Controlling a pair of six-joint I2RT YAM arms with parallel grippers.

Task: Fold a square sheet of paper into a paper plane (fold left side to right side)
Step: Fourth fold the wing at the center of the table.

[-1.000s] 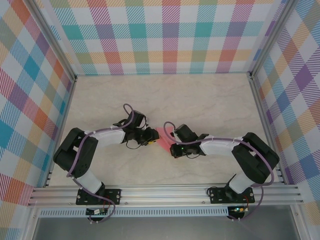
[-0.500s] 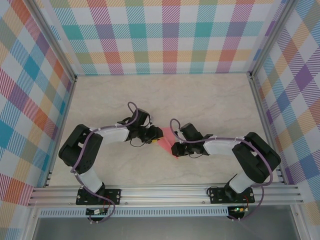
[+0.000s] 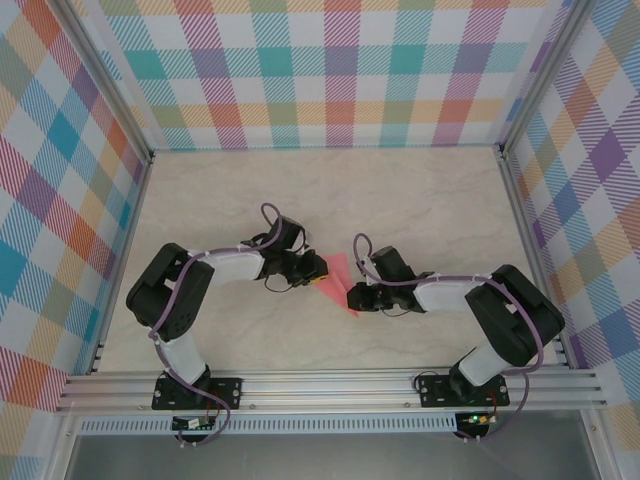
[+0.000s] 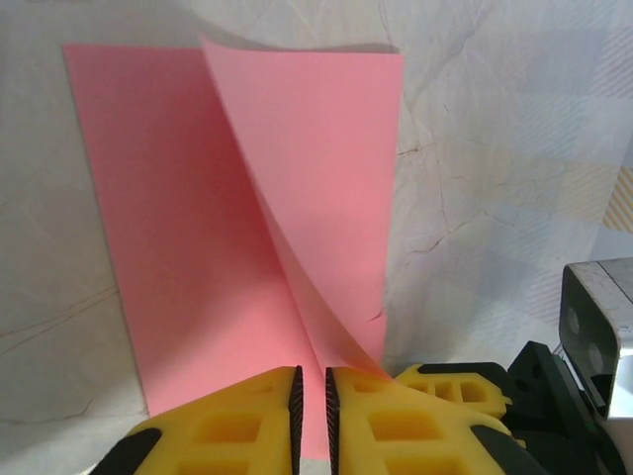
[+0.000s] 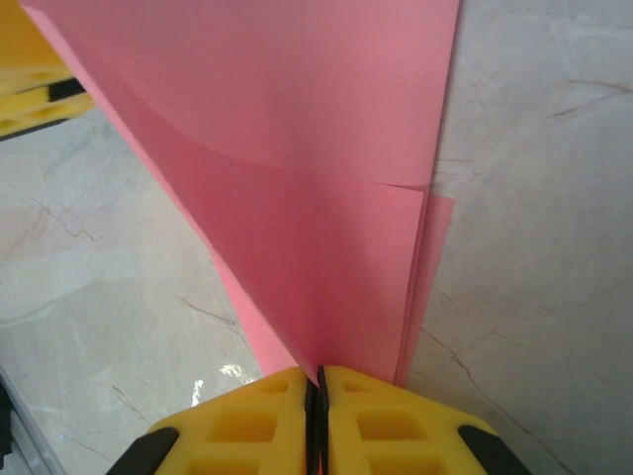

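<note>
Only right jaw clamps sheet (image 5: 297, 198); left wrist shows curled flap (image 4: 316, 168).

No writing, label, brand name, number or sign can be read in any of the views.
</note>
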